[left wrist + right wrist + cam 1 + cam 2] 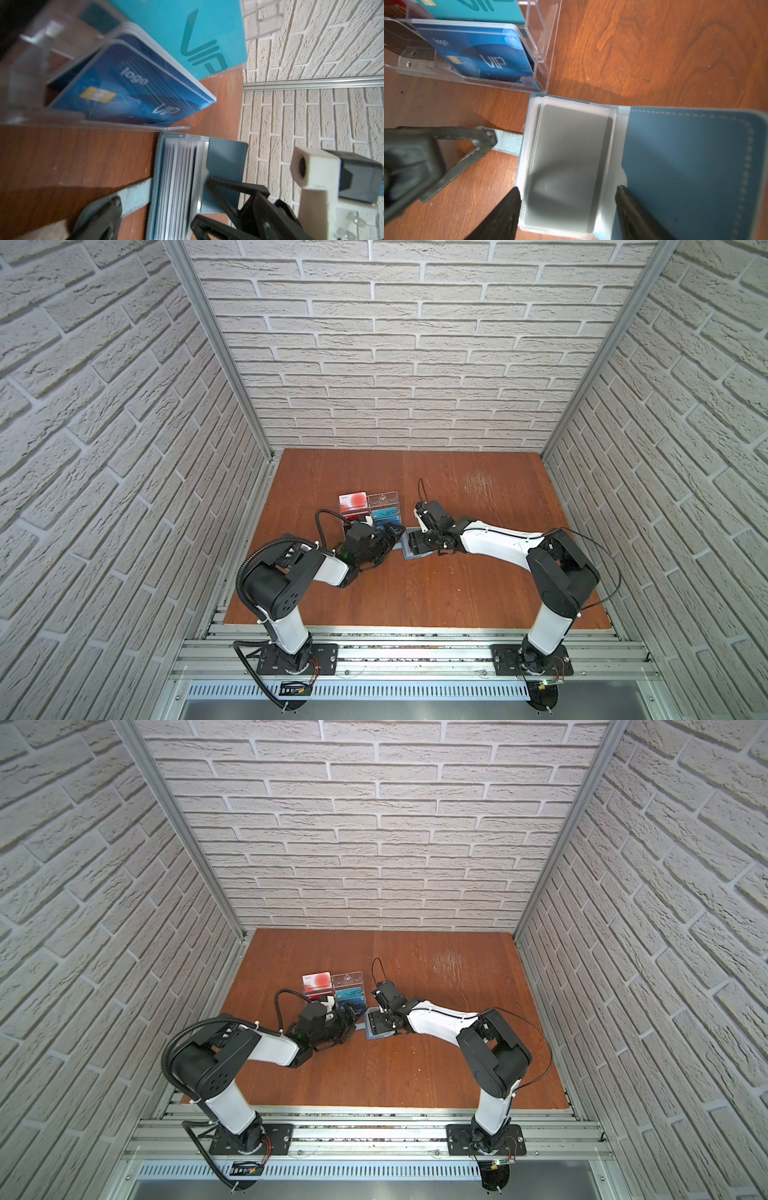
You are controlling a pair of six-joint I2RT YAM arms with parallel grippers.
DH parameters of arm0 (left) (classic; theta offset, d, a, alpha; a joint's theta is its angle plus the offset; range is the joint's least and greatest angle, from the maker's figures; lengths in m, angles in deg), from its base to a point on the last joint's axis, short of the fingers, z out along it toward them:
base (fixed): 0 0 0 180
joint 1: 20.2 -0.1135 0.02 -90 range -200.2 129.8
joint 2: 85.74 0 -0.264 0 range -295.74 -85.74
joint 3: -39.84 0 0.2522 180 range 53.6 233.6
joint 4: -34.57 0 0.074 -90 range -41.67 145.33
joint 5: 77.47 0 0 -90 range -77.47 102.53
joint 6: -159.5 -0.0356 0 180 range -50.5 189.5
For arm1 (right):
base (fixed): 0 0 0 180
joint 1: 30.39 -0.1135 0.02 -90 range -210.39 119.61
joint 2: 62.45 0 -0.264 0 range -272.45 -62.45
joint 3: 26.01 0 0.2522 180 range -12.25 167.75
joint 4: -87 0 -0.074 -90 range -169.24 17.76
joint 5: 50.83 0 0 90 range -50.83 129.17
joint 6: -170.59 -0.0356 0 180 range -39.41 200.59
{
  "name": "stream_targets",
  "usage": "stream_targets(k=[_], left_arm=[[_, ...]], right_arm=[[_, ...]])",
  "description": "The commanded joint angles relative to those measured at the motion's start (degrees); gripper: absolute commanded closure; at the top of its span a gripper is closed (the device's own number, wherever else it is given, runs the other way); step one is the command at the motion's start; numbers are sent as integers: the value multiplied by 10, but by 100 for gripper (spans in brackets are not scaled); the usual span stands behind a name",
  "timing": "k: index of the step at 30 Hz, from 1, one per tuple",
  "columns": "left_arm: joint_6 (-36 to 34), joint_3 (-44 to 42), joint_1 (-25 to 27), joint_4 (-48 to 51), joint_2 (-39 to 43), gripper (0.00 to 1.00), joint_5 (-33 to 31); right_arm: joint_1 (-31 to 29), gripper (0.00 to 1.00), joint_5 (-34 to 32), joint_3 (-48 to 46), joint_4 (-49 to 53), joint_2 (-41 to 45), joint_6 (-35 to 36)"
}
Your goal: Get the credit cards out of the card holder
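Note:
The slate-blue card holder [685,166] lies open like a book on the wooden table, its stack of frosted sleeves [566,166] facing up; it also shows in both top views [415,557] [376,1037]. The credit cards are hidden: I make out none inside the grey sleeves. My right gripper [568,199] points down over the holder, open, its fingertips [513,203] standing astride the sleeve stack at its near edge. My left gripper [392,537] is open beside the holder, one finger [483,138] resting on the strap tab [508,143].
A clear acrylic rack [370,510] stands right behind the holder, nearly touching it. It holds blue VIP cards [483,58], a teal VIP card [187,31] and a white card with a red circle [353,500]. Brick walls enclose the table.

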State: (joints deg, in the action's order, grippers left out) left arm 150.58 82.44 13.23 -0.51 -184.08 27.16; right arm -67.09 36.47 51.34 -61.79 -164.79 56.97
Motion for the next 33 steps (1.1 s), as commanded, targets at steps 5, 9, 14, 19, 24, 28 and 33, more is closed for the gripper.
stream_targets(k=[5,9,14,19,24,28,33], left_arm=[[12,-10,-5,-57,-22,2,9],[13,-15,-6,-57,-19,2,7],[13,-20,-9,-60,-24,2,7],[14,-25,-12,-65,-24,2,8],[10,-26,-12,-61,-20,2,8],[9,-24,-12,-57,-20,2,10],[8,-25,-12,-57,-19,2,8]], right_arm=[[5,26,-14,15,7,-19,-5],[6,26,-20,16,11,-20,-5],[7,27,-36,12,16,-3,-3],[17,27,-45,4,19,14,-1],[23,27,-44,-3,18,28,-1],[27,27,-46,-6,19,35,-1],[31,27,-46,-10,19,43,-1]])
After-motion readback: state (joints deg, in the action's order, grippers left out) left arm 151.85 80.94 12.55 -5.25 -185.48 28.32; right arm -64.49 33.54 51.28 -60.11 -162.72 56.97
